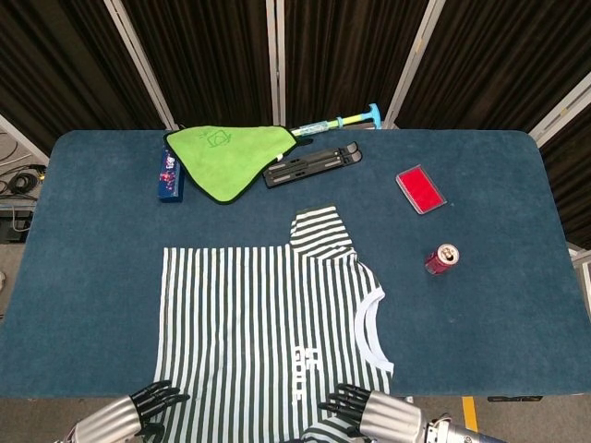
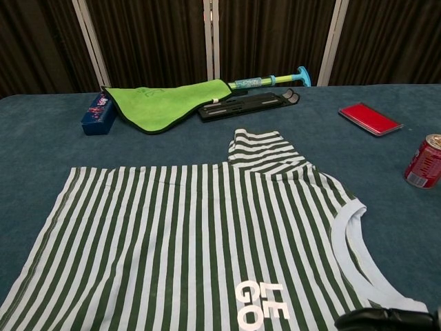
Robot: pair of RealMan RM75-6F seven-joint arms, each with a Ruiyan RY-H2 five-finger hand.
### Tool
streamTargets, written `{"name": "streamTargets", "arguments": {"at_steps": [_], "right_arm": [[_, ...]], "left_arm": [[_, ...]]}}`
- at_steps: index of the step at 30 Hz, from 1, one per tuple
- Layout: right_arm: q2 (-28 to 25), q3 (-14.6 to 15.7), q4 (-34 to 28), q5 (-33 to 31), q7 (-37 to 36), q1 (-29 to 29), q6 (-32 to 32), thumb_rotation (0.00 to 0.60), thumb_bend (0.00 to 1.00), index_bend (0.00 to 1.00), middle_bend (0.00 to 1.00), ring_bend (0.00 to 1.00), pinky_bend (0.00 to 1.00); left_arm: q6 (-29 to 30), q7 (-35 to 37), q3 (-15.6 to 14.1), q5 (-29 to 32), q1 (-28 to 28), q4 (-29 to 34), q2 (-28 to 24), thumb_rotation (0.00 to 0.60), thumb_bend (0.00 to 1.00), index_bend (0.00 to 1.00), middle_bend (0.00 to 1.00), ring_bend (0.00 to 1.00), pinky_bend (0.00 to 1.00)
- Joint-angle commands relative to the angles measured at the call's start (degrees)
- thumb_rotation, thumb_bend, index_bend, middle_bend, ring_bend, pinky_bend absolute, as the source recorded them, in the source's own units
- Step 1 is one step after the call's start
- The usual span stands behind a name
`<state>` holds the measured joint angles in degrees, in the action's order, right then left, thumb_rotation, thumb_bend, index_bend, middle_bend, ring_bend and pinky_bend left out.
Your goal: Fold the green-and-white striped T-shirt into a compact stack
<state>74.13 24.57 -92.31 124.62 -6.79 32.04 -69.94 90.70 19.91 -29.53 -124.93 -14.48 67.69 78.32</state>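
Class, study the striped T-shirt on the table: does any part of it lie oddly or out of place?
Yes. The striped T-shirt lies mostly flat, but its far sleeve is bunched and rumpled rather than spread out, and its near edge hangs over the table front by both hands.
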Motion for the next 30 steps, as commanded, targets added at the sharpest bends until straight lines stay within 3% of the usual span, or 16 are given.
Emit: {"name": "streamTargets", "arguments": {"at_steps": [1,11,21,30], "right_arm": [[0.0,-0.3,0.2,-0.4,-0.2,-0.1,-0.1,0.6,0.43,0.75,0.0,0.0,0.0],[0.4,-2.6,1.7,-3.5,-2.1,-0.4,-1.2,0.6,0.43,0.75,0.0,0.0,0.0],[1.0,-7.4,3.2,-8.4,-3.5,-0.3,-2.3,0.6,0.43,0.74,0.0,0.0,0.0],[3.1,-13.4,6.4,-14.7,-5.3,1.3,-0.3,0.6,0.43,0.74,0.0,0.0,0.0]], "left_arm": [[0.1,0.3,0.5,0.5,0.0,-0.2,0.2,0.6,0.69,0.75,0.0,0.0,0.0],[-0.2,3.6,3.8,5.1,0.2,-1.3,1.4,0.6,0.69,0.75,0.0,0.0,0.0],[-1.5,6.9,8.7,10.7,-1.4,-0.1,1.6,0.6,0.69,0.77,0.0,0.0,0.0],[-8.0,6.6,13.0,17.5,-4.8,8.9,-2.0,0.6,0.69,0.77,0.0,0.0,0.0]]}}
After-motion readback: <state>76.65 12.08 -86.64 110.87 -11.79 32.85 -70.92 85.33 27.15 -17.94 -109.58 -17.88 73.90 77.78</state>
